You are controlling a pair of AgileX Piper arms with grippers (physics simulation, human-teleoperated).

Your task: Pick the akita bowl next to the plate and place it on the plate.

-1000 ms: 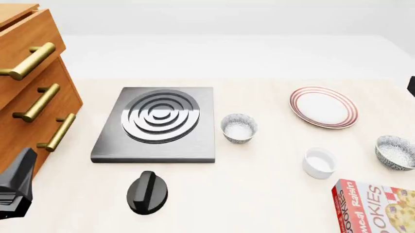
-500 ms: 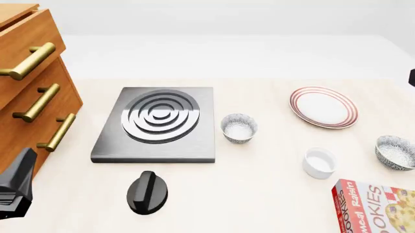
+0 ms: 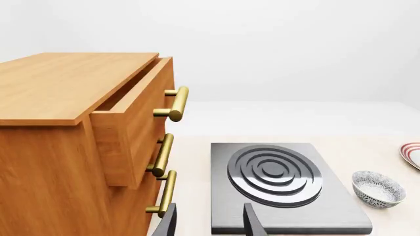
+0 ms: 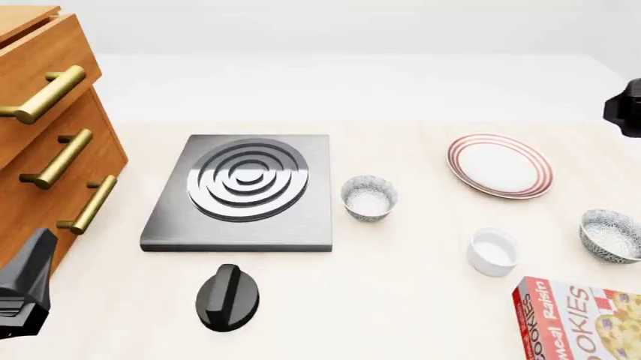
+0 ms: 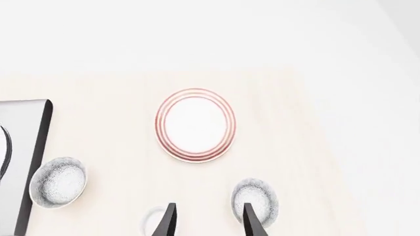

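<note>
Akita bowl (image 4: 611,235) sits between plate (image 4: 500,165) and cookie box (image 4: 581,319).

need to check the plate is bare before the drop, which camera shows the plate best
The right wrist view: it looks almost straight down on the plate, showing its whole ringed rim and bare white centre. The front view shows the plate whole too, but slanted and off to the right. The left wrist view catches only a sliver of its rim at the picture's edge.

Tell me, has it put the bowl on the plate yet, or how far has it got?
Not yet. Nothing looks done: the plate is bare, and the akita bowl sits on the table beside it, untouched. In hand: the right gripper hangs open above them. Left: descend, grasp the bowl, lift it and place it on the plate.
</note>
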